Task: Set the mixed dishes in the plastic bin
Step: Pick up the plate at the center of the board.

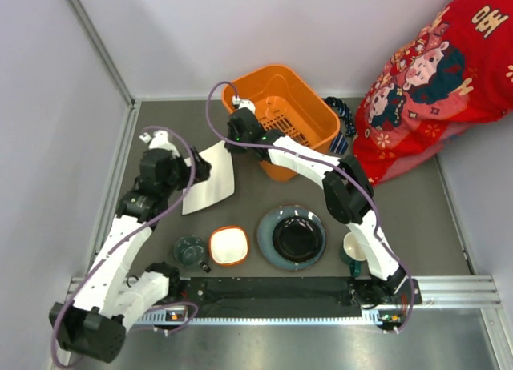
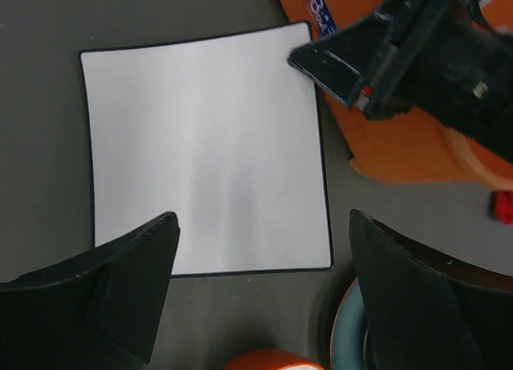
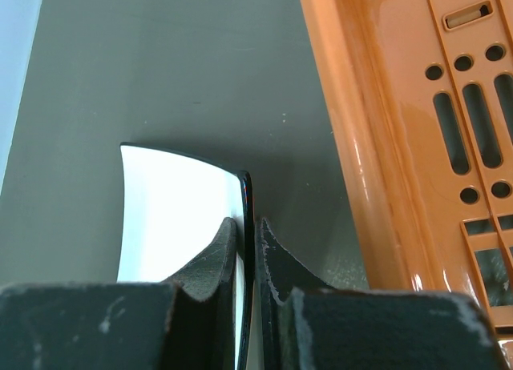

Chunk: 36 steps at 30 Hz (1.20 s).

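The white square plate lies tilted on the dark table, left of the orange plastic bin. My right gripper is shut on the plate's far right edge; in the right wrist view its fingers pinch the thin dark rim of the plate, with the bin wall to the right. My left gripper is open and empty over the plate's left side. The blue-grey plate, orange bowl, teal cup and cream mug stand along the front.
A striped blue necktie lies behind the bin's right side. A red cloth with cartoon figures is at the back right. Metal rails edge the table at the left and front. The bowl's rim shows below my left fingers.
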Tool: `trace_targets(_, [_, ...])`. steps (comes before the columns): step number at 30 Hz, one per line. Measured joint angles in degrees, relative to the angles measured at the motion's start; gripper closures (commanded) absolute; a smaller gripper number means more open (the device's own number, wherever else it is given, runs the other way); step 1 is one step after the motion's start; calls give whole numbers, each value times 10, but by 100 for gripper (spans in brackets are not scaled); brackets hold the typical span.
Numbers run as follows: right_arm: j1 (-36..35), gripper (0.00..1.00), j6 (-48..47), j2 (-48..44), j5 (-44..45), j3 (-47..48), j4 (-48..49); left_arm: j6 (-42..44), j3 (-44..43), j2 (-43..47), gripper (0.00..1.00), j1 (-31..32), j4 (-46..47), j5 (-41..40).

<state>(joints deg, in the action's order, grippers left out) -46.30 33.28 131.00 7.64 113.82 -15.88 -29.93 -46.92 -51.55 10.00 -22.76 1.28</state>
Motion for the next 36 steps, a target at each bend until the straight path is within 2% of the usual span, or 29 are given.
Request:
trace_targets(7, [1,100,0,7,-7,10,-2,56,-51,-38,11,243,-60,-177])
trace_targets(14, [1,100,-1,9,-12,10,-2,56,-64,-68,12,401,-131,-335])
trace_targets(18, [1,100,-1,9,-13,10,-2,38,-68,-101,11,469,-169,-406])
trace_targets(22, [1,100,-1,9,-14,10,-2,12,-83,-177,11,512,-207,-476])
trace_targets(26, [1,100,-2,9,-15,10,-3,-21,-93,-251,9,529,-239,-538])
trace_targets(36, [1,100,-5,9,-18,10,-2,-76,-93,-272,9,530,-256,-619])
